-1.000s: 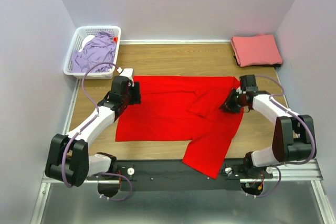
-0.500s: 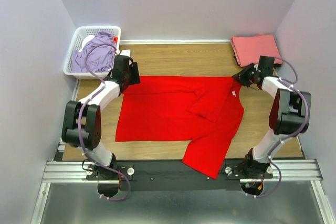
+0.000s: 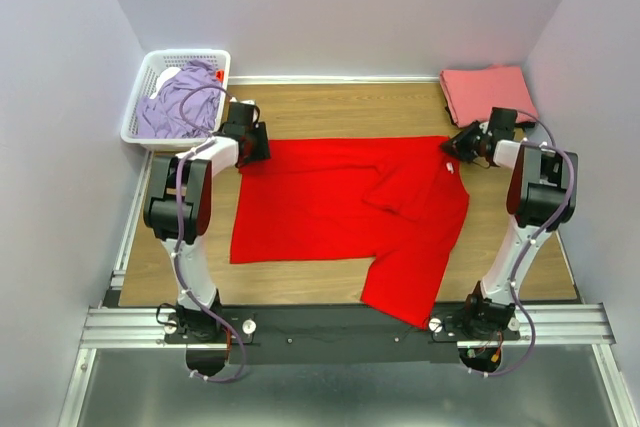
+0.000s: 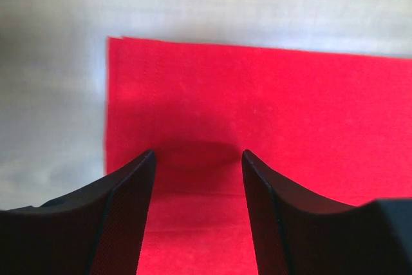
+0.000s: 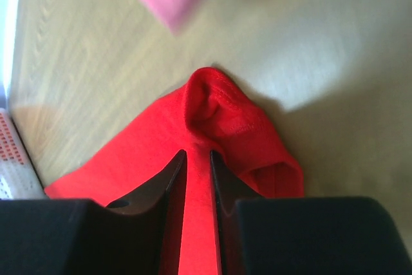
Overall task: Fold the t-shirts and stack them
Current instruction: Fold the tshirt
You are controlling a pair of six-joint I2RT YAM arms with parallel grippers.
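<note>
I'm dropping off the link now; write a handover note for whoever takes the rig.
Left gripper: fingers open over the far left corner of the red shirt.
Right gripper: fingers pinching its bunched far right corner.
Done: pink shirt folded at the far right of the table.
Left: the red shirt lies spread, needs folding and stacking; lavender shirt waits in the basket.

Table (image 3: 330, 107): red shirt (image 3: 320, 207), pink (image 3: 488, 94), perhaps basket (image 3: 186, 53)
</note>
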